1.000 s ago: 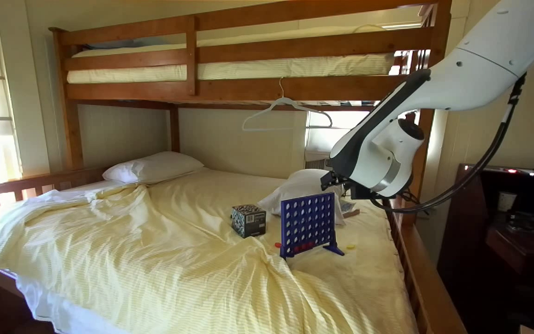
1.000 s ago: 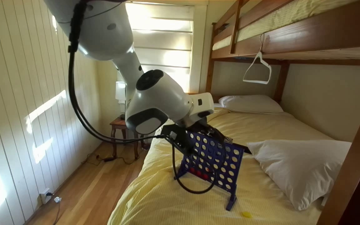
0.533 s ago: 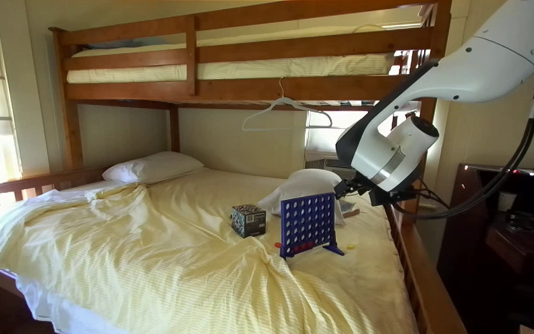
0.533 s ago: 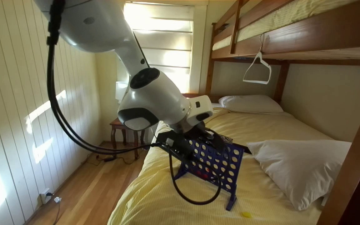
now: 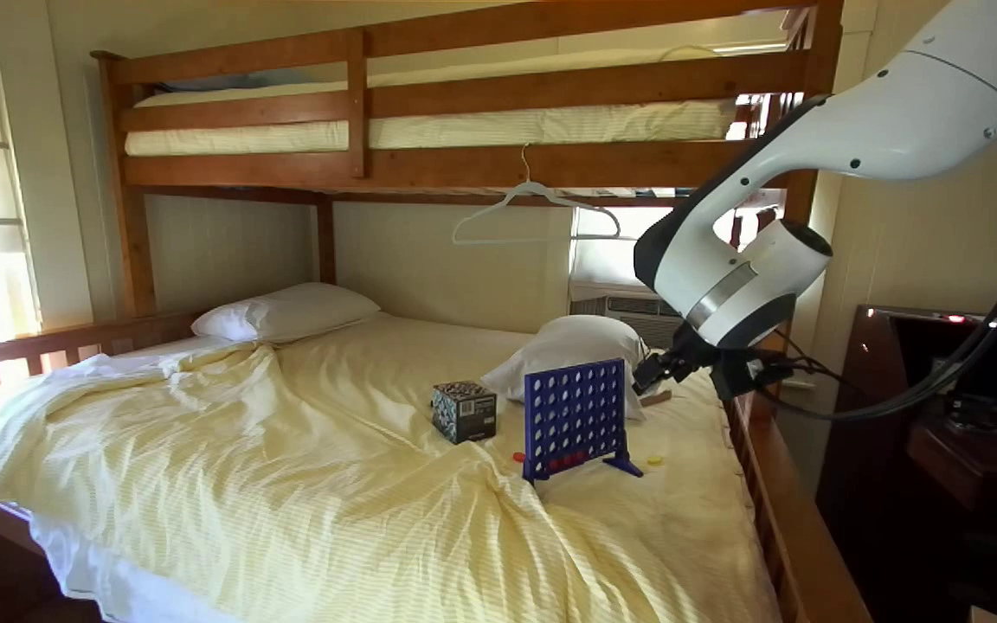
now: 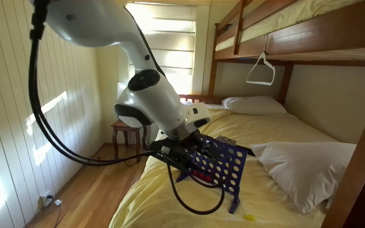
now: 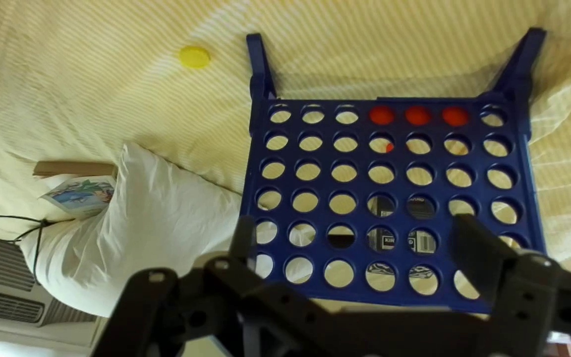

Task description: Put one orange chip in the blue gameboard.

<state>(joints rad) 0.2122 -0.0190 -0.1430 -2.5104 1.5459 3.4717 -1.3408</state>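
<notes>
The blue gameboard [image 5: 574, 419] stands upright on the bed, with three orange-red chips [image 7: 418, 115] in its bottom row. It also shows in an exterior view [image 6: 240, 169], partly behind the arm, and fills the middle of the wrist view [image 7: 362, 186]. A loose orange chip [image 5: 518, 457] lies on the bed beside the board. A sliver of the loose chip [image 7: 389, 148] shows through a hole in the wrist view. My gripper [image 7: 355, 238] is open, with nothing between its fingers. In an exterior view the gripper [image 5: 650, 372] hangs beside the board's upper edge, apart from it.
A yellow chip [image 5: 655, 460] lies by the board's foot. A dark patterned cube [image 5: 464, 413] stands behind the board. A white pillow [image 6: 306, 171] and a book [image 7: 80, 193] lie nearby. A hanger [image 5: 533, 208] hangs from the upper bunk. A wooden rail [image 5: 797, 528] edges the bed.
My gripper has moved back and down from near the board's top edge, away from the board. It is tilted differently now. The board and chips have not moved.
</notes>
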